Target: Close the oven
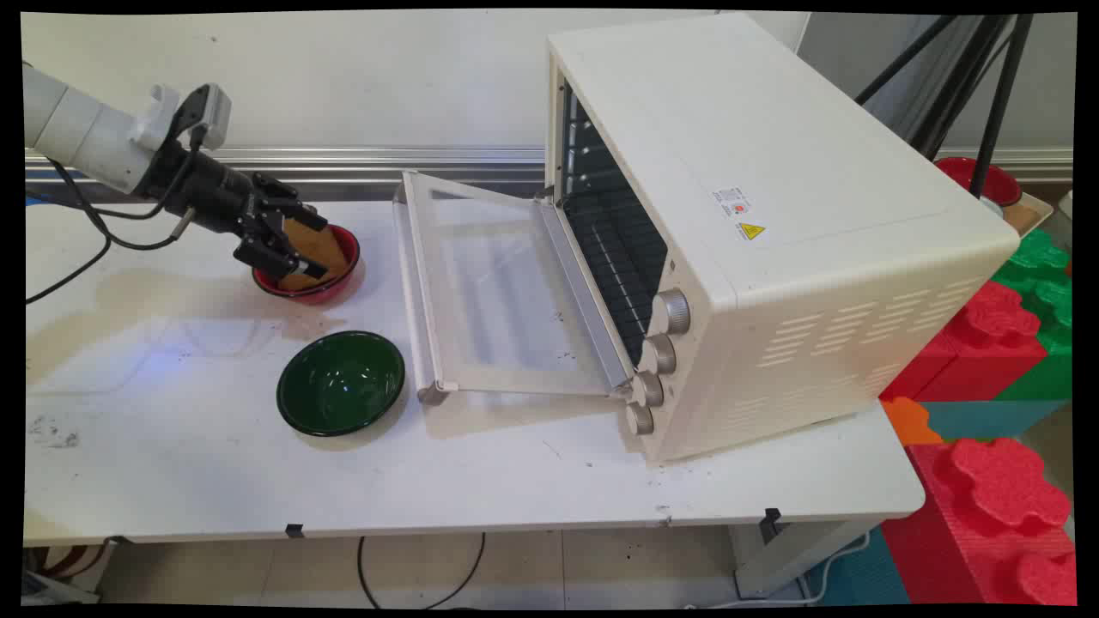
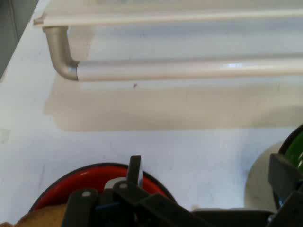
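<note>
Main view: two bowls, red bowl (image 1: 319, 273) and green bowl (image 1: 340, 383), one oven (image 1: 755, 232).

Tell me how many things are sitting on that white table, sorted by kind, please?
Bowls: 2, a red bowl under the end effector and a green bowl nearer the camera.
Brown food-like pieces: 1, a brown piece in the red bowl.
Ovens: 1, a cream toaster oven with its door folded down open.
Total: 4
</note>
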{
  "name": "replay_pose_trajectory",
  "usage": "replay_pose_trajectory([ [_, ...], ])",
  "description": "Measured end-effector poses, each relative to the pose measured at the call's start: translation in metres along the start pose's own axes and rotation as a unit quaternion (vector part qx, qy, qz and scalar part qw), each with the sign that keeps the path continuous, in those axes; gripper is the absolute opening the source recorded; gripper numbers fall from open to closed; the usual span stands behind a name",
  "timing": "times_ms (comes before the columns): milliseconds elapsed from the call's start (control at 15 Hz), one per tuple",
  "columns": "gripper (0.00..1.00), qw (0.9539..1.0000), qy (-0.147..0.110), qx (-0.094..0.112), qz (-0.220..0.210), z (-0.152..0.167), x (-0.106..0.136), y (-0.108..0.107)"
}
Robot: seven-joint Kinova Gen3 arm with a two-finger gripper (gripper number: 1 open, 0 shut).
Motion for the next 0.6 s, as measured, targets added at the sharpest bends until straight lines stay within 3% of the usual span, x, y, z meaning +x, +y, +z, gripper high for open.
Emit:
replay_pose_trajectory([
  [600,1.00,0.9997,0.011,-0.004,-0.022,0.028,0.006,0.010],
])
